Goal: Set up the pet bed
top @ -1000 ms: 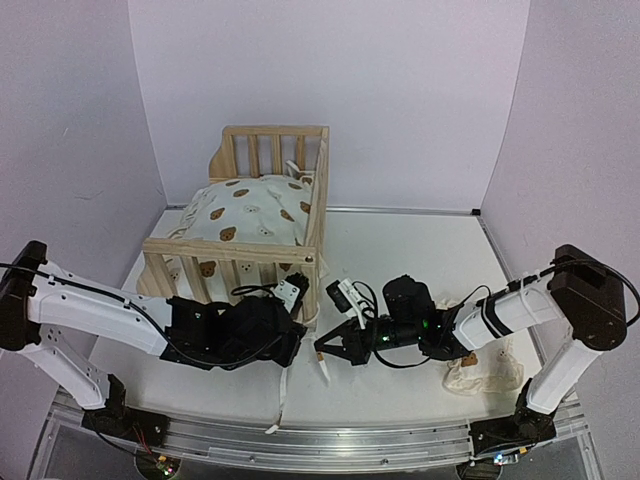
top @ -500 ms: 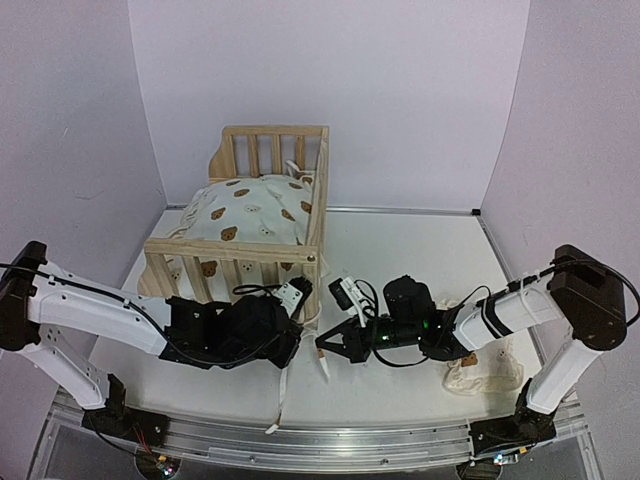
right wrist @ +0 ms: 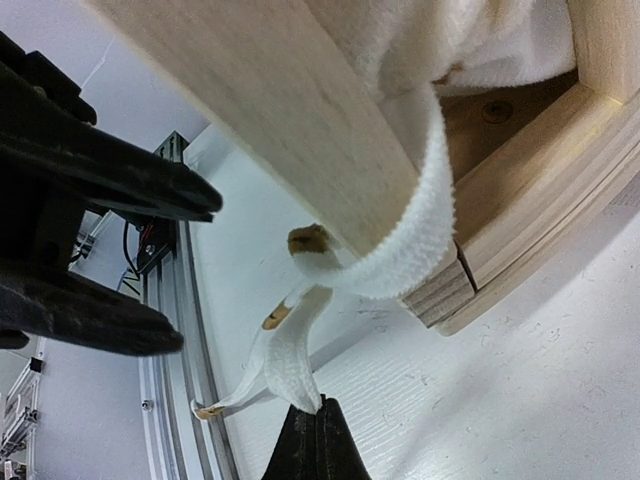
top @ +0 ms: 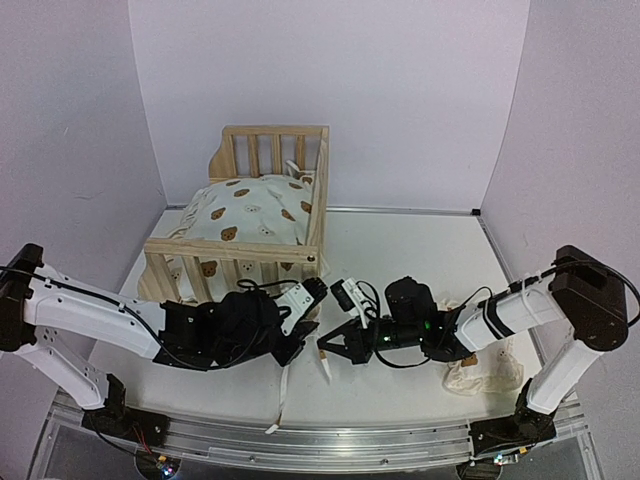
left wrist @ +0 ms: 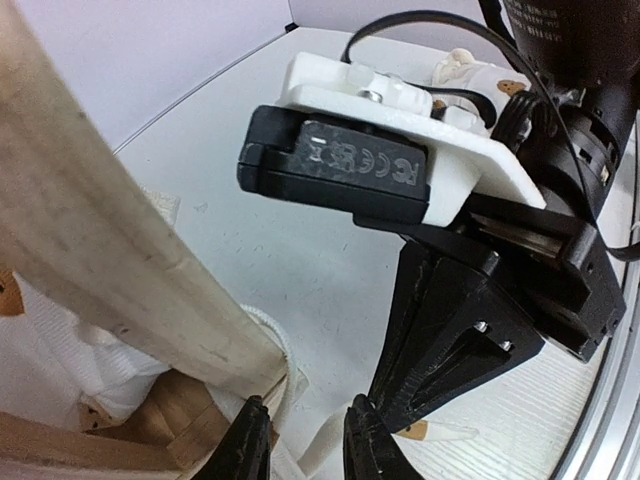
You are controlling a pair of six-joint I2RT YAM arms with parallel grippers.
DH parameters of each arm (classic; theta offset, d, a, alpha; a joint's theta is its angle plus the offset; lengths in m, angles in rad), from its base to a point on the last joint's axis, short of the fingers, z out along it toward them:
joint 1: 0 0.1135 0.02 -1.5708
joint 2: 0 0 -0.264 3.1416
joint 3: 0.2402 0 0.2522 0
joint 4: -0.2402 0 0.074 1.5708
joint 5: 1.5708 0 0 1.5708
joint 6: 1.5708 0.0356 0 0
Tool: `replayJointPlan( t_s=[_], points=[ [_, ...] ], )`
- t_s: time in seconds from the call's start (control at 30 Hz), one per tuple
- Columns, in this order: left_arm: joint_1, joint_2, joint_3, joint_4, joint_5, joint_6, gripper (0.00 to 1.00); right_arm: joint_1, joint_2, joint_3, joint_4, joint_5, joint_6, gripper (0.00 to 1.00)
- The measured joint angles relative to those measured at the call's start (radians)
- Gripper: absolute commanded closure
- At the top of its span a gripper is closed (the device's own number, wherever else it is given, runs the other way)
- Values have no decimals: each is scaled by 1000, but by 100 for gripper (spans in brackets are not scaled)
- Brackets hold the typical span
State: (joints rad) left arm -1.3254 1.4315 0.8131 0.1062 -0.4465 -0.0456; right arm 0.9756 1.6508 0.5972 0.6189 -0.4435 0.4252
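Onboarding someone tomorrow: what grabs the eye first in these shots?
First, the light pine slatted pet bed at the table's left rear, with a cream bear-print cushion mounded in it. Then the near right corner of the bed, where both arms meet. There the right gripper is shut on a cream fabric tie trailing from the cushion, with the left gripper close beside it.

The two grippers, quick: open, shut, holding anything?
Left gripper: slightly open, nothing between its fingers.
Right gripper: shut on a cushion tie.
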Motion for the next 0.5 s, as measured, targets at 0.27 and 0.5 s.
replayJointPlan(
  t_s=[0.27, 0.5],
  points=[
    [23, 88, 0, 38, -1, 84, 81, 0, -7, -2, 7, 4, 2, 100],
    [25, 138, 0, 53, -48, 109, 97, 0, -8, -5, 8, 19, 14, 100]
  ],
)
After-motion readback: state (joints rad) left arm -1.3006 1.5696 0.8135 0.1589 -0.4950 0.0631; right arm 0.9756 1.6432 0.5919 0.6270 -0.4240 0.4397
